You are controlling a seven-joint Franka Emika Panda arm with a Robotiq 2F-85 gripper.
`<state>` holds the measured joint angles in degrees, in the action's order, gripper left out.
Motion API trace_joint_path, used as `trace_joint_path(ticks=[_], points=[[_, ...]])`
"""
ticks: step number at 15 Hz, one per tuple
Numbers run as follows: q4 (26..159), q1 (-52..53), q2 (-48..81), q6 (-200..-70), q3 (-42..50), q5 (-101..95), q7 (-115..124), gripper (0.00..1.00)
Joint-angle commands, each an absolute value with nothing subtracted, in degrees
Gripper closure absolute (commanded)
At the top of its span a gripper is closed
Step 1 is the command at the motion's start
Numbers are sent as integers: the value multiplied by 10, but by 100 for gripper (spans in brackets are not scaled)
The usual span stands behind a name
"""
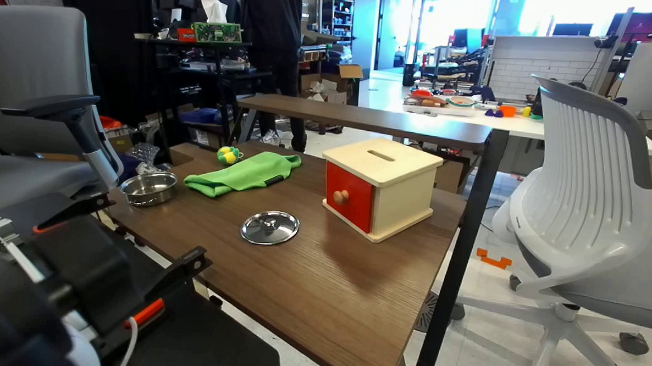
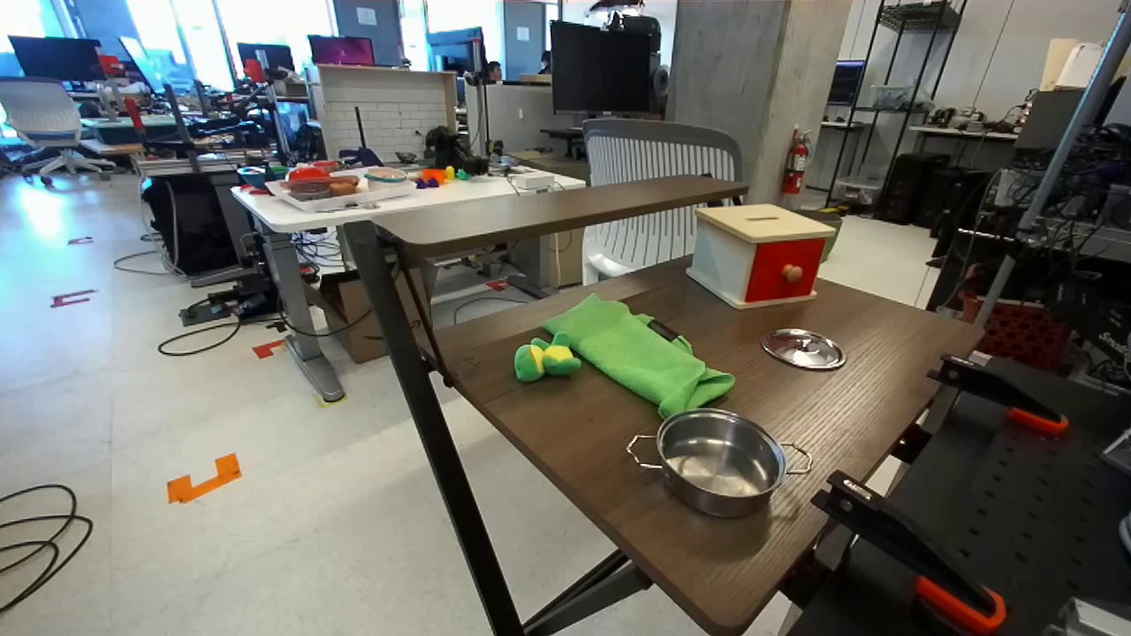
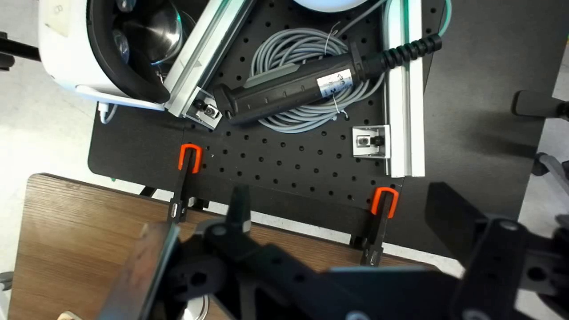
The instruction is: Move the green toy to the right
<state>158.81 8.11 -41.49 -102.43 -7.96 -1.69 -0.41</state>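
The green toy (image 1: 228, 155) is a small round plush in green and yellow. It lies on the brown table (image 1: 320, 304) near its far edge, beside a folded green cloth (image 1: 244, 173). In an exterior view the toy (image 2: 545, 358) sits next to the cloth (image 2: 632, 349), near the table's edge. My gripper (image 3: 342, 194) shows in the wrist view with its two fingers wide apart and nothing between them. It is over the black mounting board and the table's edge, away from the toy. The toy is out of the wrist view. The gripper does not show clearly in either exterior view.
A steel pot (image 2: 720, 464) stands near the cloth. A metal lid (image 1: 270, 227) lies mid-table. A wooden box with a red drawer (image 1: 381, 188) stands at one end. A raised shelf (image 1: 362, 118) runs along one side. Black clamps (image 2: 910, 548) grip the table's edge.
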Motion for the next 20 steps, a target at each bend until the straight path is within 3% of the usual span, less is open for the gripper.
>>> trace_joint_path(ticks=[1, 20], points=[[1587, 85, -415, -1023, -76, -19, -2, 0], [1587, 75, -419, -1060, -53, -4, -3, 0]])
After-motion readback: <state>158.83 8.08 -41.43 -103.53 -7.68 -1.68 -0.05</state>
